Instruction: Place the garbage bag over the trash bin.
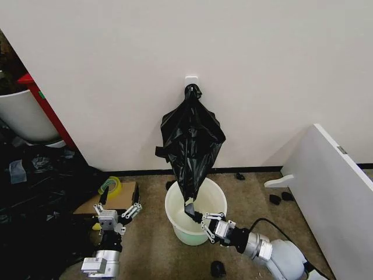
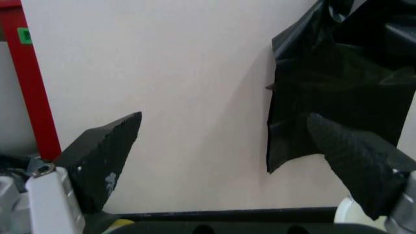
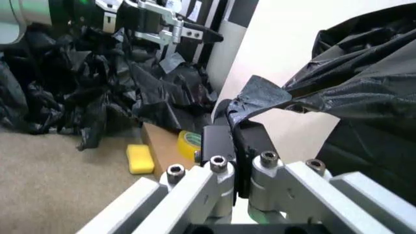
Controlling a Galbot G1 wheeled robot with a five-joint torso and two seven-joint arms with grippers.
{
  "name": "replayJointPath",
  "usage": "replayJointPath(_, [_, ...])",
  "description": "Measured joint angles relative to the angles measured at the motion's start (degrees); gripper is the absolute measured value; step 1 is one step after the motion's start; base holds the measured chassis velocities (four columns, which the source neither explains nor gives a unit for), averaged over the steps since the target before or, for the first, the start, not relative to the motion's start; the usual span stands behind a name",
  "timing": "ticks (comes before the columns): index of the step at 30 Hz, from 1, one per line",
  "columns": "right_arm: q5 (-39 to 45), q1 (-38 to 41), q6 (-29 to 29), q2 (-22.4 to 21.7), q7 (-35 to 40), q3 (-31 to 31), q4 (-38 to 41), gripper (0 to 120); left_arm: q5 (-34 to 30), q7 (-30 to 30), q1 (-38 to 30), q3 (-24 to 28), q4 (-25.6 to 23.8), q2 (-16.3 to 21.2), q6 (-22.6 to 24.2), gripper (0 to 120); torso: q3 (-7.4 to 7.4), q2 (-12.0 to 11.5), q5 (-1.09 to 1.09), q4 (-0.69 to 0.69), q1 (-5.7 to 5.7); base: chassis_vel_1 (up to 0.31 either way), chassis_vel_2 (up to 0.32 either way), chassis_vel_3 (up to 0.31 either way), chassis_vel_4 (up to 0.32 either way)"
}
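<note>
The trash bin (image 1: 185, 237), a round cream-white bucket, stands on the floor against the wall. A black bundle (image 1: 192, 131) hangs above it from a wall hook by a knot-like top. From the bundle's lower end the garbage bag (image 1: 187, 185) trails down to the bin's opening. My right gripper (image 1: 196, 214) reaches over the bin's front rim and is shut on the bag's bottom corner. In the right wrist view its fingers (image 3: 235, 139) pinch the crinkled corner (image 3: 260, 95). My left gripper (image 1: 119, 210) hovers left of the bin, open, pointing at the wall (image 2: 227, 146).
A pile of black plastic (image 1: 35, 192) covers the floor at left, beside a cardboard box (image 1: 122, 195) with a tape roll (image 1: 111, 185) and a yellow sponge (image 3: 140, 158). A large white tub (image 1: 23, 116) beside a red frame stands far left. A white board (image 1: 338, 181) leans at right.
</note>
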Motion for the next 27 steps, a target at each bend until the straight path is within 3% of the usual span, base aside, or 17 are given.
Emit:
replayJointPath(17, [-3.9, -1.1, 4.4, 0.8, -4.6, 2.4, -1.3, 0, 0.5, -0.1, -0.1, 0.2, 0.6, -0.1, -0.5, 100, 0.00, 0.0, -0.01, 0.00, 0.00, 0.000, 0.000, 0.000, 0.000])
replayJointPath(24, [-4.8, -0.2, 4.0, 1.7, 0.8, 2.0, -1.7, 0, 0.5, -0.2, -0.4, 0.6, 0.6, 0.2, -0.5, 100, 0.00, 0.0, -0.01, 0.01, 0.00, 0.000, 0.000, 0.000, 0.000])
replayJointPath(27, [-7.0, 0.6, 3.3, 1.9, 5.1, 2.3, -1.4, 0, -0.5, -0.2, -1.3, 1.4, -0.6, 2.4, 0.4, 100, 0.00, 0.0, -0.01, 0.00, 0.00, 0.000, 0.000, 0.000, 0.000])
